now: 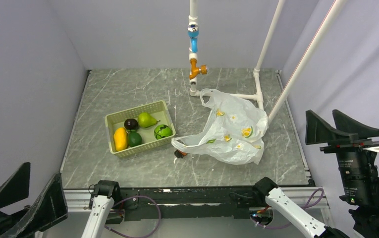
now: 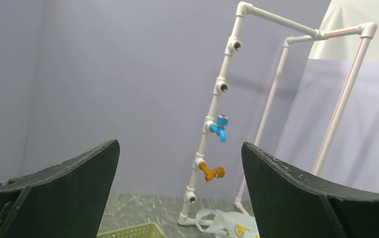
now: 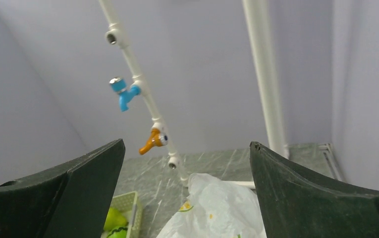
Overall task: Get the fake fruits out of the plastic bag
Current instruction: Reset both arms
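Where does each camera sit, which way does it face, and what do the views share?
Top external: overhead at the near edge, looking down on basket and plastic bag; left tool and right tool show.
Left wrist: behind the left tool, facing the back wall; both open fingers show.
Right wrist: behind the right tool, facing likewise; its fingers show.
Shared: blue tap, orange tap.

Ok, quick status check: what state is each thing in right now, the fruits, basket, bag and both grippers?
mango: lying in the basket
pear: on its side in the basket
dark round fruit: in the basket
small green fruit: in the basket
striped green ball: in the basket
basket: upright, holding all five fruits
plastic bag: crumpled on the table, no fruit visible inside
left gripper: open, empty
right gripper: open, empty
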### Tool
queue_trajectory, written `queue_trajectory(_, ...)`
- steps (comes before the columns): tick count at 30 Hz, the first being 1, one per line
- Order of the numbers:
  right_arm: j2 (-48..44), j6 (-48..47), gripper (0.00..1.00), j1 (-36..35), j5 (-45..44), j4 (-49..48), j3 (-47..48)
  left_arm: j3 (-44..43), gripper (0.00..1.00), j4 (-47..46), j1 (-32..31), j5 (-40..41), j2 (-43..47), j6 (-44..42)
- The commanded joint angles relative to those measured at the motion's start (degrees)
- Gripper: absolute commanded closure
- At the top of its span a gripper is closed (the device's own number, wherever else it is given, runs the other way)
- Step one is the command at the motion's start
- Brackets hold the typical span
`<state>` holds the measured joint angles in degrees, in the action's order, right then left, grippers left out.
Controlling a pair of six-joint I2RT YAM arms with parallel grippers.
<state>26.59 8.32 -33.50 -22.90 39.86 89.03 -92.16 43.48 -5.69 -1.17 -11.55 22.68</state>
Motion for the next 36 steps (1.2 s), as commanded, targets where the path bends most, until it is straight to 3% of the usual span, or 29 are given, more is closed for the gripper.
queue_trajectory(1, 0.6, 0.4, 0.00, 0.0, -9.4, 0.5, 0.4, -0.4, 0.01, -2.3, 0.0, 3.5, -0.7, -2.1)
queue_trajectory(7, -0.3, 2.4, 0.00, 0.1, -11.5, 0.3, -1.1, -0.1, 0.01, -0.5, 0.0, 3.9, -1.6, -2.1)
queue_trajectory(19, -1.2, 4.1, 0.00, 0.1, -4.6, -1.1, -4.9, 6.7, 0.01, 0.5, 0.0, 2.0, -1.7, 3.6)
queue_trajectory(36, -4.4, 3.2, 0.00, 0.0, -3.2, -3.7, -10.5, 9.1, 0.01, 3.5, 0.0, 2.9, -1.7, 5.5)
